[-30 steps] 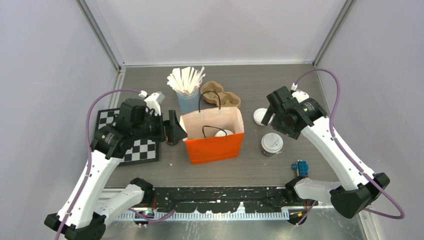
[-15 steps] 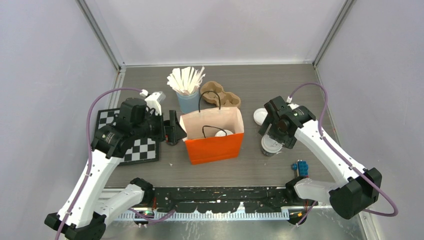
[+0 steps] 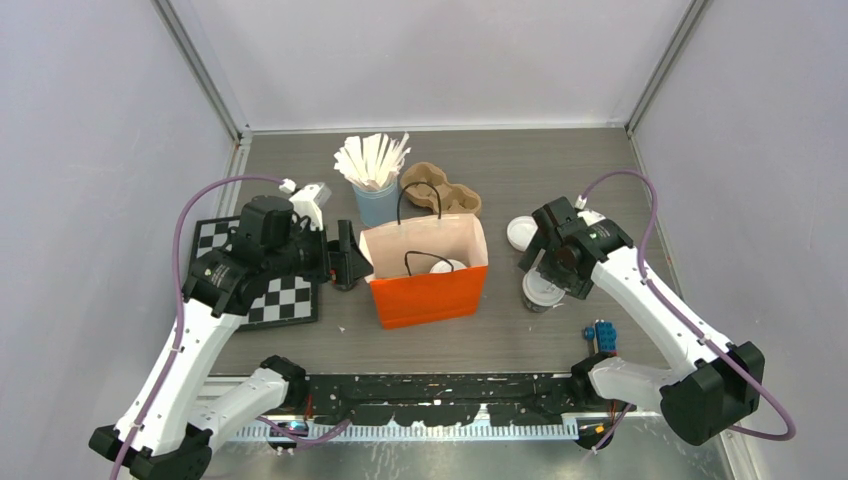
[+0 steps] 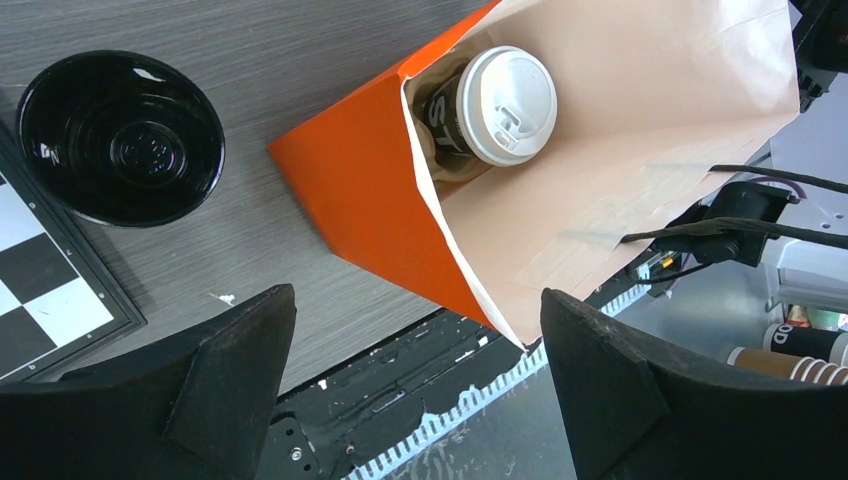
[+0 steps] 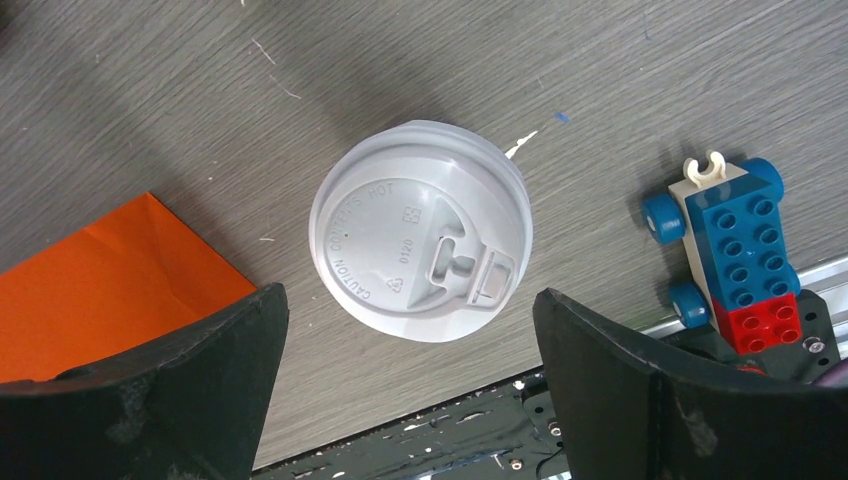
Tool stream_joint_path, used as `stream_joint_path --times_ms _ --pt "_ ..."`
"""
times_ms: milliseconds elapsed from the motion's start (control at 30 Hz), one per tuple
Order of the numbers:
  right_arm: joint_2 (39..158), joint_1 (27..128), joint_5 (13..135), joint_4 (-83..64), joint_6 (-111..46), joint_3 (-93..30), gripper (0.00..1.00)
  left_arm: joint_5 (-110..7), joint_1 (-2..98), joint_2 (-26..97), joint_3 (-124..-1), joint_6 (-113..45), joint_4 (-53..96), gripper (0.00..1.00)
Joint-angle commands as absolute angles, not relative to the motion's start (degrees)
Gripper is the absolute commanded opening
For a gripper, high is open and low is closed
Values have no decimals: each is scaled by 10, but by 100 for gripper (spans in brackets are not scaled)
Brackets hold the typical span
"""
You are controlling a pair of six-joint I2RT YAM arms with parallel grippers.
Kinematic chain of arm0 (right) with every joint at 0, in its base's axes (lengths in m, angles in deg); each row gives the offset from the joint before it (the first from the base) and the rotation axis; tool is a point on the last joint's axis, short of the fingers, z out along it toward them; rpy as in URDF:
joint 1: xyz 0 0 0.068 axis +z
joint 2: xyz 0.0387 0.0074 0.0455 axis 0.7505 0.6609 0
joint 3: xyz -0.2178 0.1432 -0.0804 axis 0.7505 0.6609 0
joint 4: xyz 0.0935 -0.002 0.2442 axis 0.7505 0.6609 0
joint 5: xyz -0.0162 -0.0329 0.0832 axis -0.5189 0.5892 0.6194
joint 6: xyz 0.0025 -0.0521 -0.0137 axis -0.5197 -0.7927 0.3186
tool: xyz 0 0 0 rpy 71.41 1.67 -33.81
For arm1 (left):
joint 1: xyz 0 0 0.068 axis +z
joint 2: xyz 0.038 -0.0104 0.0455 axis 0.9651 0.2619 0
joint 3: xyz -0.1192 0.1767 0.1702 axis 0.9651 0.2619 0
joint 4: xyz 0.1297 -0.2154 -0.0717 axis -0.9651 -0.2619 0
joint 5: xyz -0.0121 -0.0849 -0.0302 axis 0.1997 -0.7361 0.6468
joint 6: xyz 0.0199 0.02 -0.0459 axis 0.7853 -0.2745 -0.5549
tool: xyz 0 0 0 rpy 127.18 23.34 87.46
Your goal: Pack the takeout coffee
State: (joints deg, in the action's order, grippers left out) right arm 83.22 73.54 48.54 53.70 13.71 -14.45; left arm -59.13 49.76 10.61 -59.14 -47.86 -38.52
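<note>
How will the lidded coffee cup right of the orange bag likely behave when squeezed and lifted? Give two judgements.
The cup looks like paper, so a hard squeeze probably dents it. Its plastic lid seems only pressed on and may pop off. Contents hidden: weight unclear.

bag (image 4: 350, 190) mouth open, toy (image 5: 735, 240) near cup (image 5: 420, 230)

White lid (image 5: 420, 232) just right of the orange bag (image 5: 110, 290) carried embossed curved lettering; "CAUTION CONTENTS HOT" was legible. Coffee cup (image 4: 490, 105) inside the orange bag showed white "ST" on its dark wall; remainder hidden.
</note>
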Motion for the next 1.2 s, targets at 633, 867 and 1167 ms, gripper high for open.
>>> stream_joint_path --times_ms 633,867,1167 --pt "835 716 477 464 110 -102 96 -585 498 108 -600 -501 -371 91" --pt "851 710 480 464 105 -98 91 -578 498 110 -601 -500 -374 91" --pt "859 708 483 465 99 -99 85 -578 498 112 -600 -499 -372 89"
